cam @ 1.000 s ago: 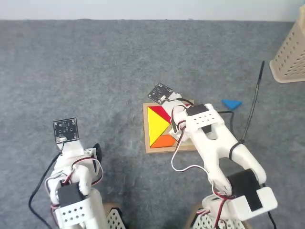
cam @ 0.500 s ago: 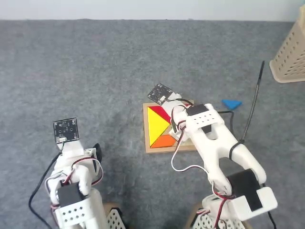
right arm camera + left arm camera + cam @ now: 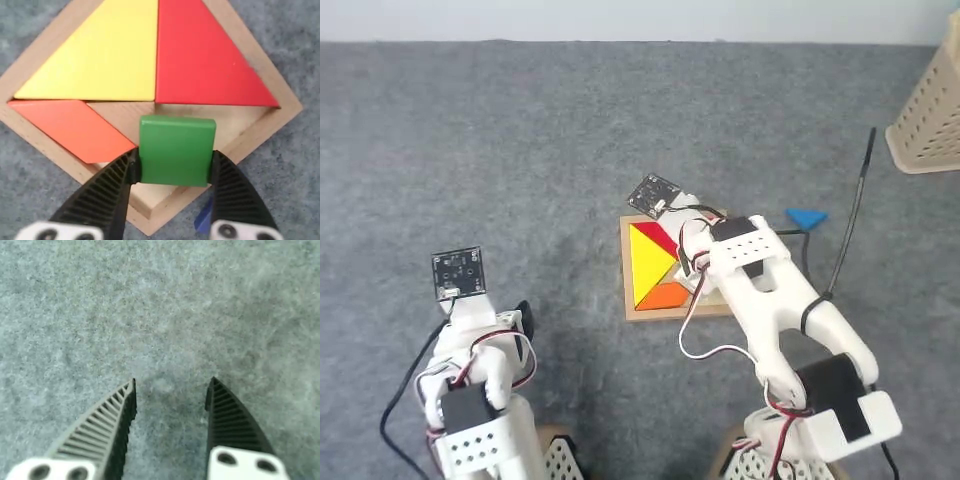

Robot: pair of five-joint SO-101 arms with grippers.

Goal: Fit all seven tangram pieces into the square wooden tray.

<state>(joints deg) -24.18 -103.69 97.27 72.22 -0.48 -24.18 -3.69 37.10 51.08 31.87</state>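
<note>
Right wrist view: right claw [image 3: 173,156] grips the green square [image 3: 177,147] over the bare recess of the wooden tray [image 3: 287,107], mid-placement; next likely align, lower, release; left claw [image 3: 170,390] stands wide at 7 o'clock on the desk [image 3: 520,150].

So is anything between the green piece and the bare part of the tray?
Nothing visible. The right pincer grips the green square above the bare wood of the tray, next to the orange parallelogram and red triangle. The wood directly under the square is hidden.
</note>
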